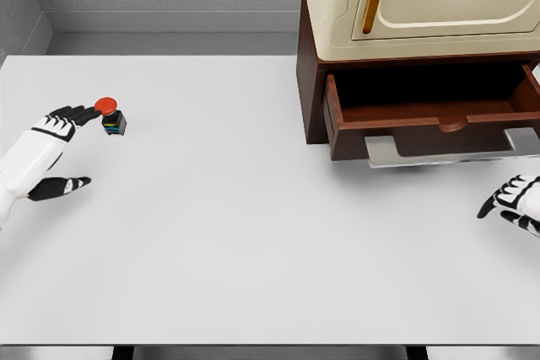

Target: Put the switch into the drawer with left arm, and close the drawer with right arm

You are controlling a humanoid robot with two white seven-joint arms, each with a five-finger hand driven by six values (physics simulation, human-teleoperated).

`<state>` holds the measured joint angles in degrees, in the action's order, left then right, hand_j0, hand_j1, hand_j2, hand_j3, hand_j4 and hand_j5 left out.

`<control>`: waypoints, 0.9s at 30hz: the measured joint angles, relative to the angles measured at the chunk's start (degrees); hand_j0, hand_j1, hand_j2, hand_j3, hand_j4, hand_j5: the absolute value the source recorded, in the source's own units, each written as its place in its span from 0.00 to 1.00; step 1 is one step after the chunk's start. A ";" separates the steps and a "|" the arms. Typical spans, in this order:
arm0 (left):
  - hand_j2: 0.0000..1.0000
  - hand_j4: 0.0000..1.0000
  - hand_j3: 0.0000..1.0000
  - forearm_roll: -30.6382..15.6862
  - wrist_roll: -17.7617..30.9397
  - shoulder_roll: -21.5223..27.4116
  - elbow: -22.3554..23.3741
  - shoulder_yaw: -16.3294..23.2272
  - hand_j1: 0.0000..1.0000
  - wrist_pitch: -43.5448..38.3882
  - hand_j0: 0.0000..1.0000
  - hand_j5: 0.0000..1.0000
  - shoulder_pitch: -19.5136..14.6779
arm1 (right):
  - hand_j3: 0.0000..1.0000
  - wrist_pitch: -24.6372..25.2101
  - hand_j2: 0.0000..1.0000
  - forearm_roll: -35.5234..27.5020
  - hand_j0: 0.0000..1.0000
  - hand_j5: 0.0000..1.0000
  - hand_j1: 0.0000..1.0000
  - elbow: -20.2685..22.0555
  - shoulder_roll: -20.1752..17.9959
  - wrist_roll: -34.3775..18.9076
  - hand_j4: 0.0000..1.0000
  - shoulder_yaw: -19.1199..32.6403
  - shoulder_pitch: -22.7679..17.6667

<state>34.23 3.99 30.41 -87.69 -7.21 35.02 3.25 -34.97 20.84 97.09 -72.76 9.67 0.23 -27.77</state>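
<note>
The switch [110, 115] is a small dark block with a red round button on top, standing on the white table [219, 225] at the left. My left hand [59, 145] lies just left of it, fingers spread, with the fingertips [84, 112] touching or almost touching the red button and the thumb apart below. The brown drawer [430, 115] stands pulled open at the right, its inside dark and bare. My right hand [515, 201] shows at the right edge, below the drawer front, with fingers loosely bent and nothing in them.
A cream cabinet [422, 2] with an orange handle sits on top of the brown drawer unit. A grey metal plate [451, 151] juts out under the drawer front. Grey walls stand behind the table.
</note>
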 measured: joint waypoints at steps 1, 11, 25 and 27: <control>1.00 1.00 1.00 -0.04 -0.01 -0.19 -0.02 -0.02 1.00 0.00 1.00 1.00 0.00 | 0.50 0.00 0.50 0.02 0.50 0.50 0.50 0.10 0.00 -0.01 0.50 0.00 0.00; 1.00 1.00 1.00 -6.92 0.02 -2.60 -3.63 1.33 1.00 0.00 1.00 1.00 -2.10 | 0.50 0.00 0.50 -0.02 0.50 0.50 0.50 0.26 -0.09 0.03 0.50 0.30 0.00; 1.00 1.00 1.00 -42.63 21.39 -2.51 9.92 14.23 1.00 -11.01 1.00 1.00 -16.70 | 0.62 0.00 0.62 0.06 0.62 0.62 0.62 2.86 -0.66 -0.11 0.62 0.42 -0.18; 1.00 1.00 1.00 -47.58 22.07 -1.60 10.84 14.46 1.00 -11.16 1.00 1.00 -17.05 | 0.61 0.00 0.61 0.10 0.61 0.61 0.61 3.28 -0.63 -0.12 0.61 0.43 -0.18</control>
<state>-13.35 26.05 28.81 -76.85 7.24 23.86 -13.80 -34.97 20.94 100.37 -73.39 9.55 0.67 -27.95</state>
